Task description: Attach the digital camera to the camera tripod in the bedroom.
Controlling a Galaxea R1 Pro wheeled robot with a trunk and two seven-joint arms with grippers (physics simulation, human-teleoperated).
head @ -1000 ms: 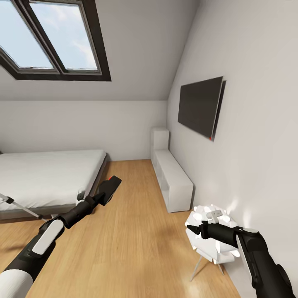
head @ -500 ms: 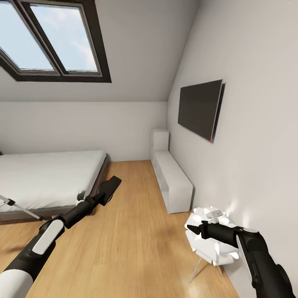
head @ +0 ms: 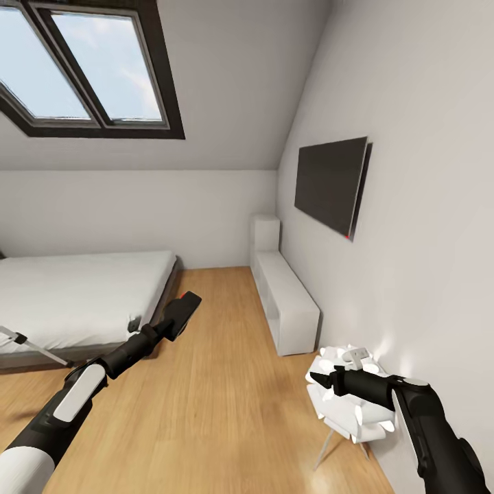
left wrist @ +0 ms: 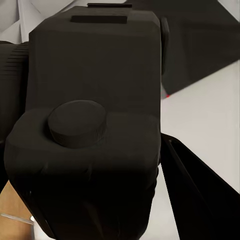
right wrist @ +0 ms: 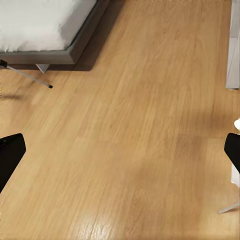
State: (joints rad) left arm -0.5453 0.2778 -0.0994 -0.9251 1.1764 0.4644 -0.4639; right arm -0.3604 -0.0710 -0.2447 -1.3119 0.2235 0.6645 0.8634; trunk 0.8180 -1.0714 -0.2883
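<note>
Tripod [head: 27, 342]: one leg pokes in at 9 o'clock by the bed [head: 75, 295]; it sits about where it was a second ago, so the view has barely changed and mounting isn't lined up. Left gripper [head: 180, 313], about 8 o'clock from centre: fingers clenched on the digital camera [left wrist: 90, 130], red button up, over the floor. Right gripper [head: 320, 381] at 4 o'clock: fingers released, empty, beside the white floor lamp [head: 353, 412]. Judgement: keep backing away next.
</note>
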